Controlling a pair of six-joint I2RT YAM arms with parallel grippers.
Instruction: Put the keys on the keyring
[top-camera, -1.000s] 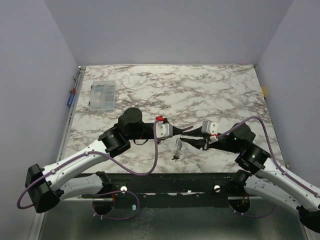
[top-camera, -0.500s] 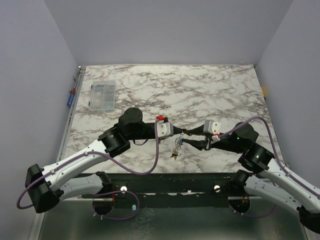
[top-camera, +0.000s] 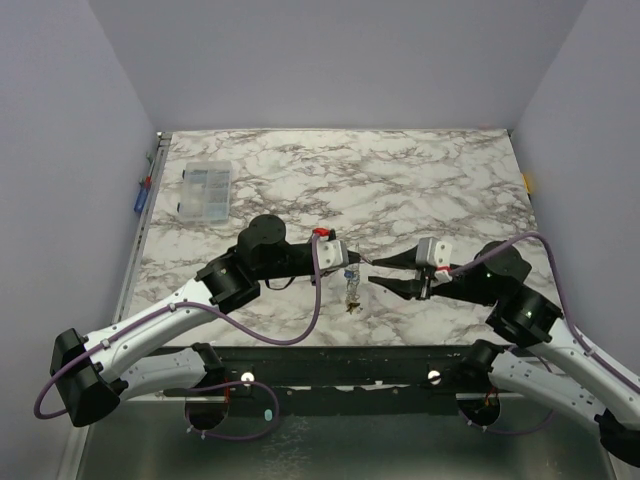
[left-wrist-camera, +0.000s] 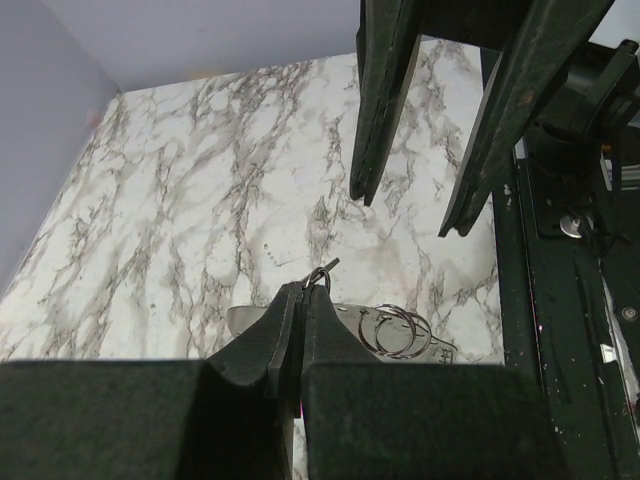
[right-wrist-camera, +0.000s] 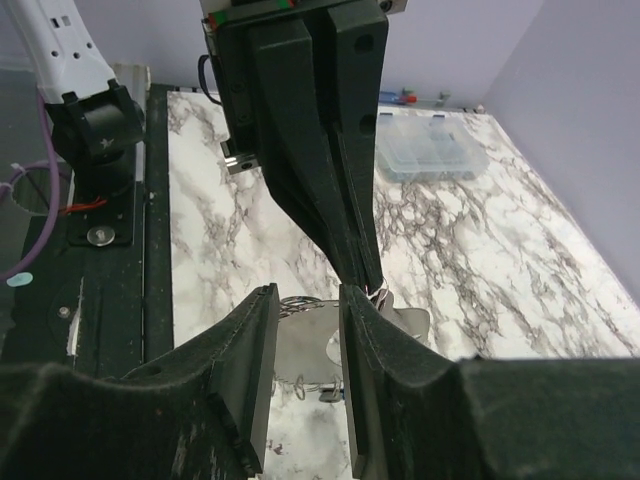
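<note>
Threading looks nearly finished.
Mid-frame, the black left gripper (top-camera: 349, 271) pinches the thin silvery wire keyring (top-camera: 352, 285), small metal keys (top-camera: 349, 308) dangling below; the black right gripper (top-camera: 370, 272) beside it gapes, holding nothing.

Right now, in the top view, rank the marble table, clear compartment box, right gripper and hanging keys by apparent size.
1. marble table.
2-3. clear compartment box and right gripper look alike; the gripper sits nearer the camera, so no ranking.
4. keys, dangling from the keyring pinched in the left gripper.
</note>
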